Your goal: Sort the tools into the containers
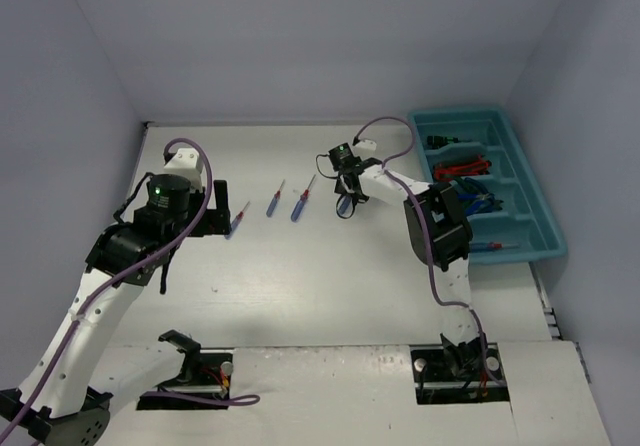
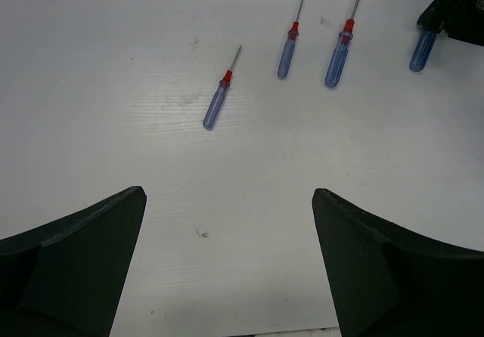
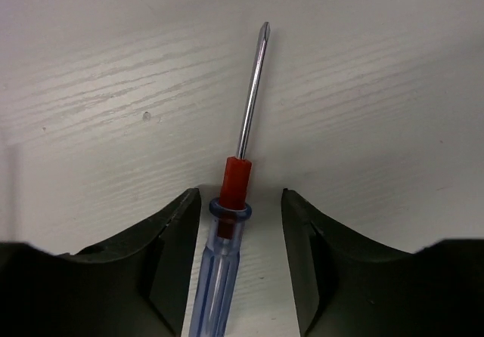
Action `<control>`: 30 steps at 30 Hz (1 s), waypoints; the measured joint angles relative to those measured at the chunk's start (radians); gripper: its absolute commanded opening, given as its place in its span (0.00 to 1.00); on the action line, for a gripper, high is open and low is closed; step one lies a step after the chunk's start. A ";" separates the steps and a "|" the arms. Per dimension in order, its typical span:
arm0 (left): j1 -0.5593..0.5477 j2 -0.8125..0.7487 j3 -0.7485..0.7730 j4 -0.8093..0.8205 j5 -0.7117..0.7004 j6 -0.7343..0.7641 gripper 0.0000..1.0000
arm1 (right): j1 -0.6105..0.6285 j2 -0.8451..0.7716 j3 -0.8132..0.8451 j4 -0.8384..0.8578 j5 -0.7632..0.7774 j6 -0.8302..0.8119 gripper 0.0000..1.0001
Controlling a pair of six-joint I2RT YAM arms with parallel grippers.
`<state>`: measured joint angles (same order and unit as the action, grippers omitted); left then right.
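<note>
straddling a slim screwdriver (image 3: 227, 276) with clear blue plastic handle and red collar, flat on the white wood-grain surface (image 3: 113, 88), with right gripper (image 3: 240, 201) jaws partly open, a gap showing on one side, nothing clamped. hovering above the surface with left gripper (image 2: 227, 224) spread wide, holding nothing. lying beyond it, three more such screwdrivers (image 2: 215, 106). sitting off to the right, long teal plastic tray (image 1: 460, 114).

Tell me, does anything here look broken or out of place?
Nothing is broken or spilled. Three screwdrivers lie loose on the table, outside the teal tray; a fourth lies between the sides of the open right hand.
</note>
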<state>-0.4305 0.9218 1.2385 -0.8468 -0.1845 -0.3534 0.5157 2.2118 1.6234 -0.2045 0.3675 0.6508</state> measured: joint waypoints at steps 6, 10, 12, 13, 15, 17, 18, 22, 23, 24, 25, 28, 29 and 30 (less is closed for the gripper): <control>0.000 0.000 0.000 -0.004 -0.001 0.000 0.90 | 0.004 0.001 -0.006 0.008 0.009 0.018 0.00; 0.000 0.003 0.000 -0.004 0.000 0.000 0.90 | 0.004 -0.023 -0.040 0.017 0.013 0.026 0.00; 0.000 0.008 0.000 -0.004 0.000 -0.001 0.90 | 0.004 -0.043 -0.062 0.009 0.015 0.025 0.00; 0.000 0.011 0.000 -0.004 0.000 -0.001 0.90 | 0.003 -0.061 -0.074 0.004 0.017 0.024 0.00; 0.000 0.018 0.000 -0.005 0.000 -0.001 0.90 | 0.001 -0.112 -0.104 -0.004 0.020 0.022 0.00; 0.000 0.027 0.000 -0.005 0.000 -0.002 0.90 | -0.006 -0.201 -0.147 -0.012 0.023 0.022 0.00; 0.000 0.032 0.000 -0.005 0.000 -0.002 0.90 | -0.015 -0.259 -0.171 -0.013 0.024 0.022 0.00; 0.000 0.048 0.001 -0.006 0.000 -0.003 0.90 | -0.104 -0.536 -0.289 0.014 0.031 0.036 0.00; 0.000 0.052 0.002 -0.005 0.000 -0.003 0.90 | -0.150 -0.613 -0.333 0.023 0.028 0.041 0.00; 0.000 0.057 0.002 -0.006 0.000 -0.003 0.90 | -0.195 -0.674 -0.369 0.021 0.028 0.045 0.00; 0.000 0.062 0.004 -0.005 0.000 -0.003 0.90 | -0.247 -0.733 -0.409 0.024 0.031 0.050 0.00; 0.000 0.076 0.011 -0.004 0.001 -0.002 0.90 | -0.401 -0.870 -0.535 0.022 0.029 0.066 0.00; 0.000 0.081 0.013 -0.003 0.001 -0.001 0.90 | -0.443 -0.899 -0.578 0.021 0.022 0.072 0.00; 0.000 0.085 0.015 -0.002 0.001 0.000 0.90 | -0.474 -0.917 -0.617 0.017 0.013 0.078 0.01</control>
<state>-0.4305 1.0069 1.2533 -0.8490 -0.1833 -0.3538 0.0421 1.2949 1.0064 -0.1875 0.3805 0.7292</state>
